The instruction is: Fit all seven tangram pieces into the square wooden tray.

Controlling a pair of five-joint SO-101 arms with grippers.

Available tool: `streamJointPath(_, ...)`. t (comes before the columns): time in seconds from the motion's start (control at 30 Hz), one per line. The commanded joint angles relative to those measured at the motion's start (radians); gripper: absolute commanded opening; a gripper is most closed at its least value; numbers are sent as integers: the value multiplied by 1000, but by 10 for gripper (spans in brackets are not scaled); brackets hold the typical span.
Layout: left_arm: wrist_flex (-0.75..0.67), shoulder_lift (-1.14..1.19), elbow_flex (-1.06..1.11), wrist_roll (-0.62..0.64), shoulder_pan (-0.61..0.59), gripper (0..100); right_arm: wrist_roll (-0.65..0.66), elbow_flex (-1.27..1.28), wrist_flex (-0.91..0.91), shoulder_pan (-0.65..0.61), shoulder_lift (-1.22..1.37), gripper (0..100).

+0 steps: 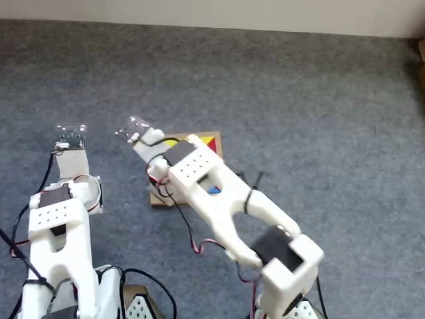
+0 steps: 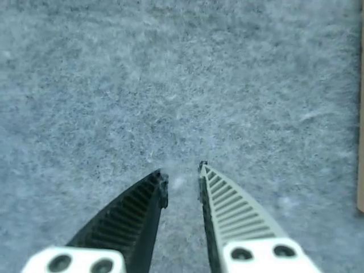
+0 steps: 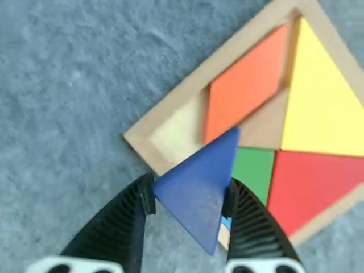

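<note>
Already the tray (image 3: 176, 131) holds orange (image 3: 244, 85), yellow (image 3: 318, 108), red (image 3: 313, 182), green pieces (image 3: 254, 168).

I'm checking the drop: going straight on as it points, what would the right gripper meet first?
The blue triangle in the right gripper would probably touch first, on the bare floor of the tray beside the orange piece. Its height above the tray is unclear.

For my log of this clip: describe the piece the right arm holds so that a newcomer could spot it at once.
Find the square wooden tray, then the right tool by its bare corner. Clamped in that tool is a dark blue triangle. The orange, yellow, red and green pieces lie flat in the tray; this one alone is held.
</note>
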Motion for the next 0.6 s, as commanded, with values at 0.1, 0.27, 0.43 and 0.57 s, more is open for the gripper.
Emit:
streamJointPath(0.1, -18, -24, -35, 25, -15, 109, 5, -214, -7, -47, 130, 74)
streamJointPath(0.27, -18, -24, -35, 25, -12, 109, 5, -236, -7, -48, 166, 152)
streamJointPath(0.43, -18, -21, -35, 25, -10, 109, 5, -229, -5, -51, 168, 211)
streamJointPath(0.57, -18, -21, -35, 25, -8, 109, 5, -237, 42, -53, 163, 211)
